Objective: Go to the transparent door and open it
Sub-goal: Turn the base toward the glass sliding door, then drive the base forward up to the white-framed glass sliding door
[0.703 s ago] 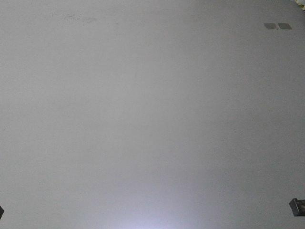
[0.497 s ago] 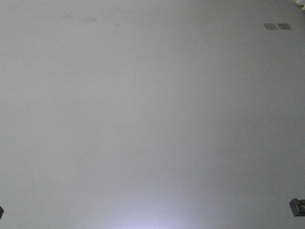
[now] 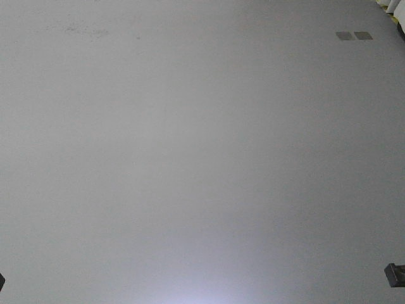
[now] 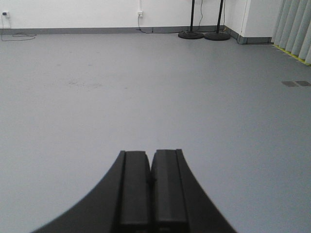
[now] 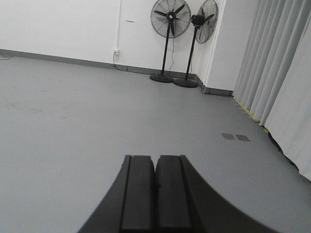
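Note:
The transparent door is out of view in all views. My left gripper [image 4: 151,154] is shut and empty, its black fingers pressed together, held above bare grey floor. My right gripper [image 5: 156,159] is likewise shut and empty above the floor. In the front view only small dark corners of the robot show at the bottom left edge and bottom right edge [image 3: 395,274]; the rest is grey floor [image 3: 190,158].
Two pedestal fans [image 5: 168,39] stand against the white wall ahead; their bases also show in the left wrist view [image 4: 204,35]. White vertical blinds [image 5: 282,82] line the right side. Two grey floor plates [image 3: 353,35] lie to the right. Wall sockets [image 4: 140,13] with cables.
The floor plates and floor scuffs have shifted left in the front view, so the base has moved or turned rightward. The grippers stay shut.

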{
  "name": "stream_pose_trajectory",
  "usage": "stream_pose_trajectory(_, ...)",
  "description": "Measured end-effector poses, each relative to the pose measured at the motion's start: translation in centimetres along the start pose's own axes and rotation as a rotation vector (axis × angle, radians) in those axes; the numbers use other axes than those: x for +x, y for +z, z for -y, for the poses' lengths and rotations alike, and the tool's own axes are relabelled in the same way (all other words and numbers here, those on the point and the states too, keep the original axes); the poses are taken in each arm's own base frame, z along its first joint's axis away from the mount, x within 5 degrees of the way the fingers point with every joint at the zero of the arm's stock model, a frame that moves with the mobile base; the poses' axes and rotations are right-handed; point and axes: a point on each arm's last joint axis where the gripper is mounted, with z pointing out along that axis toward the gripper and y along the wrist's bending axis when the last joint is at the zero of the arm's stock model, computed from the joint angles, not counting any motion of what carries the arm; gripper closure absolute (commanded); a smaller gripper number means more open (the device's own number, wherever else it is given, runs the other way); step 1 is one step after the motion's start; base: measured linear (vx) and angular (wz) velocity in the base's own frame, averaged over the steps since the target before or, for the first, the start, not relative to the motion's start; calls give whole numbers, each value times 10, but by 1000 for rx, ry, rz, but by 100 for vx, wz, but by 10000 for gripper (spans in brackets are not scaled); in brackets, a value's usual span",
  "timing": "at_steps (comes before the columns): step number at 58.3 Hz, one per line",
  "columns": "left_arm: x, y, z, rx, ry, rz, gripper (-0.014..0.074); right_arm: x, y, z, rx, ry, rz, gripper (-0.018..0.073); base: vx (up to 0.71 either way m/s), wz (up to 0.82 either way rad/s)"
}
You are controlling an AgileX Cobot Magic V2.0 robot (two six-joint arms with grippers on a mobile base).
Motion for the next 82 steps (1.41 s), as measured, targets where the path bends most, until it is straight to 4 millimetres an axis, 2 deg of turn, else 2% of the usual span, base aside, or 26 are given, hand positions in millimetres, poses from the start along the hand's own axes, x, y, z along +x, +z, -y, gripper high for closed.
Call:
stream_pose_trajectory(35,0,0,1,13,2,-1,602,0,0,0,0,0,0,567,45,23)
stream_pose_trajectory(82,0,0,1,15,3,-2,602,0,0,0,0,0,0,567,63,46)
